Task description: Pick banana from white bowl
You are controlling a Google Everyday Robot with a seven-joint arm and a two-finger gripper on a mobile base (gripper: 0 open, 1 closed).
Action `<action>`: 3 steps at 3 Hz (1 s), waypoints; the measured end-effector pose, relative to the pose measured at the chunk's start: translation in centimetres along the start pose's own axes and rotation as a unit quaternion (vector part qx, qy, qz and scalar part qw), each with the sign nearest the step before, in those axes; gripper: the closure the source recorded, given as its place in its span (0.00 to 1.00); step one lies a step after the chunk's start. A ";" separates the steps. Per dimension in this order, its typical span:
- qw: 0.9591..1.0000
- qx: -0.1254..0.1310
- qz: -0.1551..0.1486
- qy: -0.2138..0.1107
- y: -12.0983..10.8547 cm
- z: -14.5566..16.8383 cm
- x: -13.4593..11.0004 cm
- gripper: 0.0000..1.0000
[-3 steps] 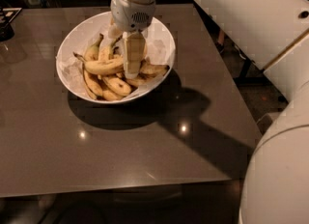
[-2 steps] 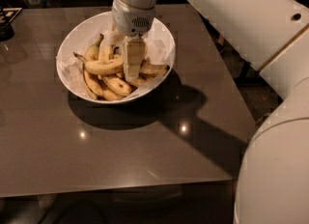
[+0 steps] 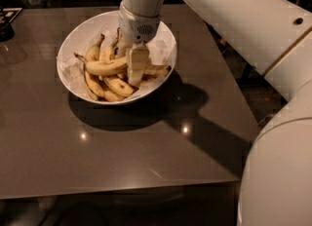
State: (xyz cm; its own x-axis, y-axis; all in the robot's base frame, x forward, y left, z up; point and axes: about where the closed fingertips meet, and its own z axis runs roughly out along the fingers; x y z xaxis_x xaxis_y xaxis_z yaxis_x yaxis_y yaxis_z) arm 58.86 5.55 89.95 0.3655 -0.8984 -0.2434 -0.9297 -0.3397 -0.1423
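Note:
The white bowl [image 3: 75, 35] stands on the far left part of the brown table and holds several bananas. The banana [image 3: 105, 66], long, curved and yellow with a thin stem pointing left, lies across the top of the pile. My gripper [image 3: 130, 70] reaches straight down into the bowl from above. It is closing on the banana's right end, one finger [image 3: 137, 64] in front of it and the other behind. The banana still rests on the pile.
Shorter, browner bananas [image 3: 113, 86] lie under and around it in the bowl. The table [image 3: 146, 157] ends at the front and right. My white arm [image 3: 273, 59] fills the right side. A dark object [image 3: 6, 25] sits at the far left.
The gripper has moved a little lower into the bowl and is closing at the banana's right end, and the bananas lie as before.

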 end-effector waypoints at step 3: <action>0.999 0.043 -0.015 0.001 0.7 -2.9 -1.7 1.00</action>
State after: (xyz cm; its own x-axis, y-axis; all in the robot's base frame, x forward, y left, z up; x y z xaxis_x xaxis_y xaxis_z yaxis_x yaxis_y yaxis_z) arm 57.51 6.03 93.05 0.3933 -0.8887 -0.2358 -0.9109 -0.3418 -0.2313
